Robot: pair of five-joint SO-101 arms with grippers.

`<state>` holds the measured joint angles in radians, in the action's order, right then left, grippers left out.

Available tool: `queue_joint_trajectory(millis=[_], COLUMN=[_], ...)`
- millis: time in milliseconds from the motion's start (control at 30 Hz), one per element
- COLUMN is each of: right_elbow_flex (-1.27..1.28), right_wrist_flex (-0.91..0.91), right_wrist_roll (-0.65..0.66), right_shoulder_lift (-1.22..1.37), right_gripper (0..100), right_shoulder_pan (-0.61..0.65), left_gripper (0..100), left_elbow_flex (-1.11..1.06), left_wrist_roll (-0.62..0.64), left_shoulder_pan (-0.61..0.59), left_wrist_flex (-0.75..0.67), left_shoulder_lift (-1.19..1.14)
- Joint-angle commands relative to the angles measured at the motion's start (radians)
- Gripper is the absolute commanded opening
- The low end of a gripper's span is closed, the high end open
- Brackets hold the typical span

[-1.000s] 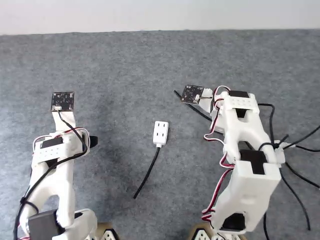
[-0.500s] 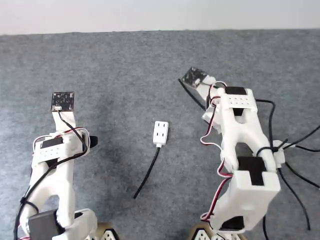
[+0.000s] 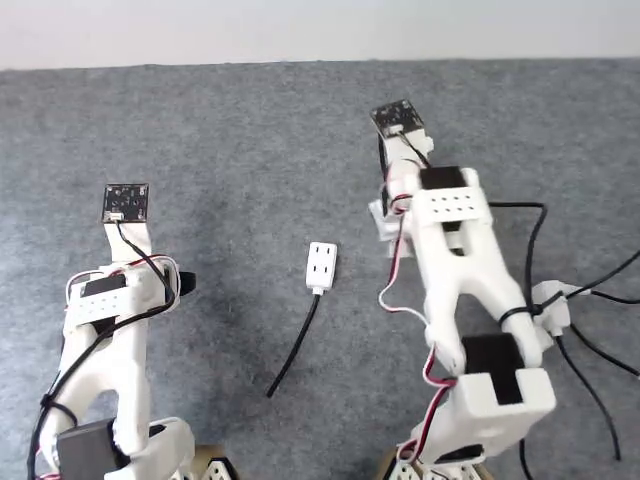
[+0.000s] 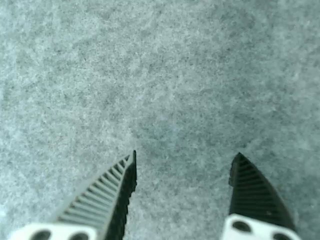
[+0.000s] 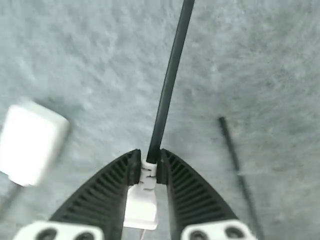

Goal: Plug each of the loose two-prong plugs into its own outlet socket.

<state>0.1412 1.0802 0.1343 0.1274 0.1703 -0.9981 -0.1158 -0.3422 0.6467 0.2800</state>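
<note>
Grey felt tabletop [image 3: 250, 130]: right gripper [image 5: 148, 155] clenched on white plug [image 5: 141, 202] with black cable [image 5: 170, 75]; left gripper [image 4: 186, 154] released, fingers apart; outlet socket [image 3: 321, 266] lies between the arms.

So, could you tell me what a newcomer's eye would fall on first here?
Probably the right gripper, shut on a white plug whose black cord runs out across the grey carpet. Next, the white outlet socket lying mid-table between the arms, and the left gripper open above bare carpet.
</note>
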Motion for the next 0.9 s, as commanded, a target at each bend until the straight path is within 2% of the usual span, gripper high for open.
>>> queue_joint_trajectory(millis=[0,133,300,400,533,700,867], right_elbow_flex=[-0.04,-0.029,0.002,0.052,0.144,0.258,0.37], right_wrist_flex=[-0.015,0.016,0.101,0.142,0.151,0.142,0.108], right_wrist_roll=[-0.164,-0.21,-0.183,-0.135,-0.097,-0.046,-0.012], right_shoulder_lift=[-0.077,-0.108,-0.17,-0.234,-0.366,-0.564,-0.73], right_gripper=[0.9,0.9,0.9,0.9,0.9,0.9,0.9], right_shoulder_pan=[0.056,0.107,0.219,0.305,0.386,0.484,0.561], left_gripper=[28,28,28,26,14,16,16], left_elbow_flex=[0.042,0.056,0.157,0.306,0.567,0.858,1.0], left_wrist_roll=[-0.006,0.0,-0.002,0.0,-0.006,-0.015,-0.106], left_shoulder_pan=[-0.003,0.014,0.097,0.1,0.103,0.15,0.222], left_wrist_flex=[-0.018,-0.015,0.097,0.204,0.377,0.532,0.586], left_shoulder_lift=[0.0,-0.002,-0.097,-0.25,-0.486,-0.701,-0.784])
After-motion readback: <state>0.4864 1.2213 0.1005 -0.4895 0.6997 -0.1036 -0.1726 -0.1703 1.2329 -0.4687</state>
